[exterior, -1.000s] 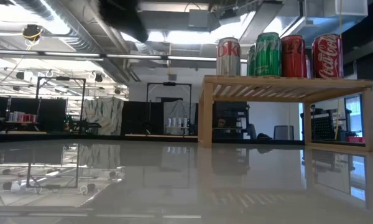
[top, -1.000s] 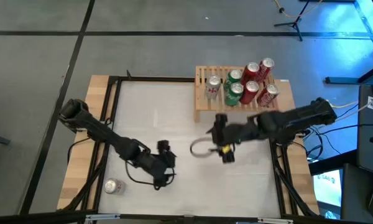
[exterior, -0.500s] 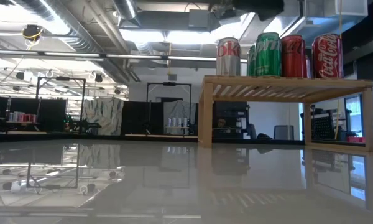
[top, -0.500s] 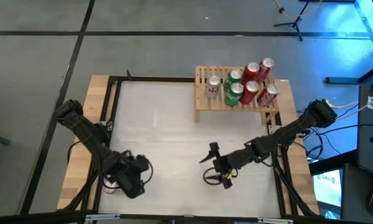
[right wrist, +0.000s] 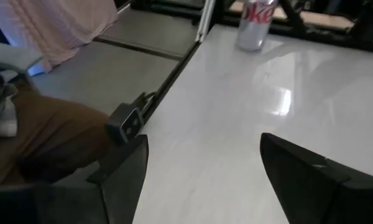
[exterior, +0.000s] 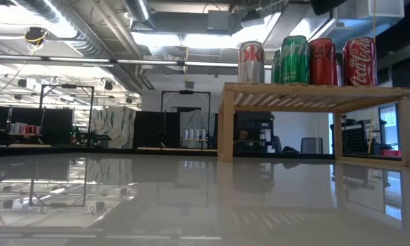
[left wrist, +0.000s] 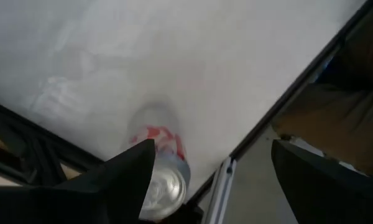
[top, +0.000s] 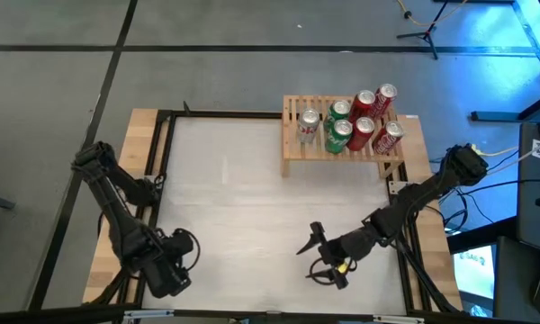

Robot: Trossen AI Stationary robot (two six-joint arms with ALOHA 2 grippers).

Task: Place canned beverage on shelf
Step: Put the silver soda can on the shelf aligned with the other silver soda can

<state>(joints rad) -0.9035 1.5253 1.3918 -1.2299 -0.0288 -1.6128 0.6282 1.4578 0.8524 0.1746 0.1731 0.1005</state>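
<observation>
Step in hand: approach for pickup. Left gripper [left wrist: 199, 186] hangs wide open, holding nothing, over the silver Diet Coke can [left wrist: 156, 167] at the table's near-left corner. Shelf [top: 291, 144] sits far right, seven cans aboard. Right gripper [right wrist: 202, 180] open, empty, idling near-centre. Next: descend, close.

Bright overhead light, glossy table [exterior: 191, 198] glare

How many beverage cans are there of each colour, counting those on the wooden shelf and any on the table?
Red cans: 4, all on the shelf
Green cans: 2, both on the shelf
Silver cans: 2, one on the shelf, one lone silver can on the table
Total: 8
</observation>
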